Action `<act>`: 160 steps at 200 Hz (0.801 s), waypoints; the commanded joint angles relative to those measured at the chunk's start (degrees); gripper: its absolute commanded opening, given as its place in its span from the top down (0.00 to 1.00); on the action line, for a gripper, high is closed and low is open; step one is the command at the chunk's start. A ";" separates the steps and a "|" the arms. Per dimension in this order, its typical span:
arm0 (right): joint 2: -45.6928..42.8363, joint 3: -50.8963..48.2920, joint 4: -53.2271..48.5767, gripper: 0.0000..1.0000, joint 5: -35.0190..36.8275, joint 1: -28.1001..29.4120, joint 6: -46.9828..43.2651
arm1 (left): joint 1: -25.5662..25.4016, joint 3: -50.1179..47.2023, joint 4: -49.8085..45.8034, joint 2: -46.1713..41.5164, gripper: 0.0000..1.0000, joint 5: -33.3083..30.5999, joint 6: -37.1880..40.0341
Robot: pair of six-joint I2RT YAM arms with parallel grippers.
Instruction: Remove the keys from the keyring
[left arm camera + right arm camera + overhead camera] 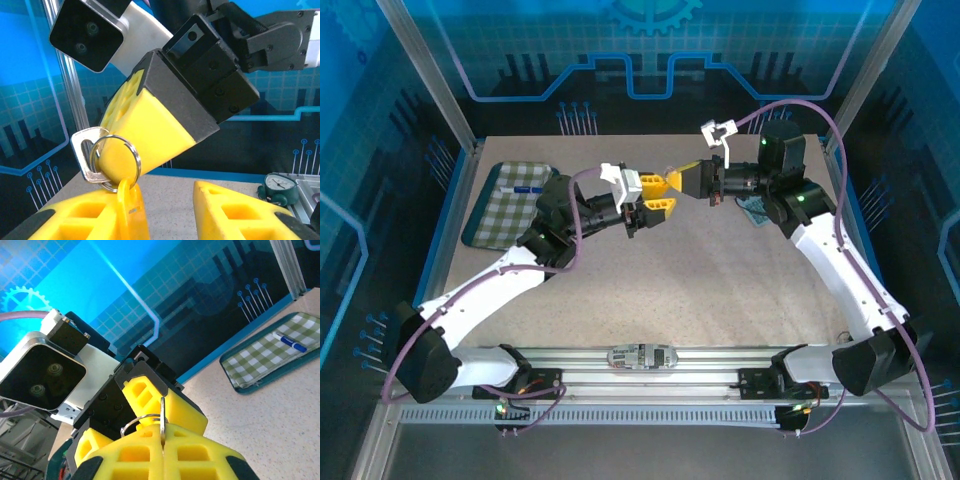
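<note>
Silver key (pixel 84 150); yellow keyring tag (pixel 131 210); green-white checked pouch (pixel 505 215); blue pen (pixel 527 189); speckled beige table (pixel 720 270).

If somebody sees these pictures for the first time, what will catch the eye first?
The two arms meet in mid-air over the table, right gripper close to left gripper. In the left wrist view, the right gripper's shut yellow fingers pinch the keyring with its silver key; the yellow tag hangs between the left gripper's open fingers.
</note>
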 commanded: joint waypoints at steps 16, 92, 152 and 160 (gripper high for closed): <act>0.77 6.60 -17.41 1.00 -2.20 1.78 -7.15 | 0.28 0.51 3.43 1.70 0.70 -7.04 -0.53; 3.96 15.35 -28.16 1.00 -1.58 3.72 -9.32 | 0.71 -4.40 14.48 2.84 0.49 -4.06 -1.94; 3.51 14.27 -22.55 1.00 -4.28 3.71 -4.77 | 0.64 -4.77 18.94 2.58 0.46 1.79 -2.18; 3.59 14.17 -22.18 1.00 -4.51 3.71 -4.46 | 0.52 -4.69 19.44 2.57 0.46 2.04 -2.30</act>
